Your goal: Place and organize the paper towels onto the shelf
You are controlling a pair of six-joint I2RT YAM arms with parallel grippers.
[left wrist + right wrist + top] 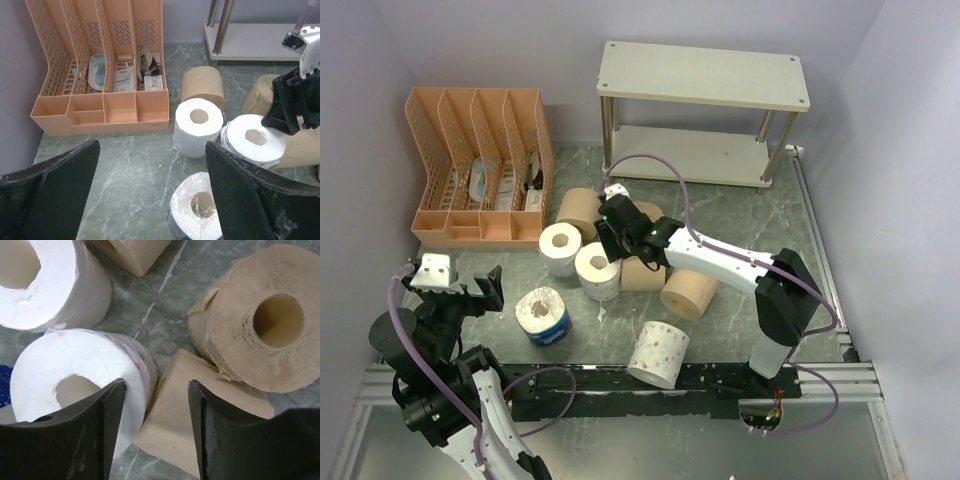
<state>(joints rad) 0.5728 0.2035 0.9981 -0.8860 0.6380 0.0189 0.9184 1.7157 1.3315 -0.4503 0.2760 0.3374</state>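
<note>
The shelf [705,75] stands at the back right with both boards bare; its lower board shows in the left wrist view [260,40]. Several paper towels lie mid-table: tan rolls [580,210] [688,292], white rolls [560,248] [597,270], a blue-wrapped roll [542,315] and a speckled white roll [658,353]. My right gripper [615,235] is open and low over the cluster. In the right wrist view [157,410] it straddles the seam between a white roll [75,370] and a tan roll lying on its side [180,415]. My left gripper [455,290] is open and empty, left of the blue-wrapped roll [197,210].
An orange mesh file organizer [480,165] with small items stands at the back left. Grey walls close in the left, back and right sides. A metal rail [620,385] runs along the near edge by the arm bases.
</note>
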